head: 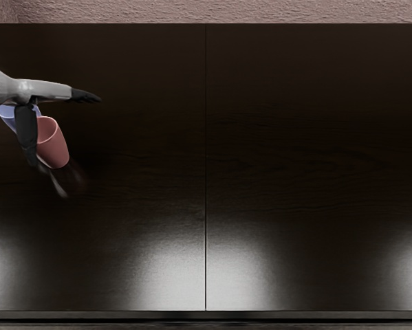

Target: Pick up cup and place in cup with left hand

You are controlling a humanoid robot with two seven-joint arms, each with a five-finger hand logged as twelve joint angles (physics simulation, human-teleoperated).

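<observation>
In the head view my left hand [66, 133] comes in from the picture's left edge, its fingers straight out to the right and its thumb spread down the picture. The thumb crosses between a red cup [53, 144] and a pale blue cup [8, 115]. The red cup's rim is at its upper left and its base at its lower right; whether the thumb touches it, I cannot tell. Up and left of it, the blue cup is partly hidden by the hand and thumb. Nothing is grasped. The right arm does not show.
The dark, glossy table [295, 158] has a seam down its middle and bright reflections near its front edge. A rough pinkish wall [226, 10] rises behind it.
</observation>
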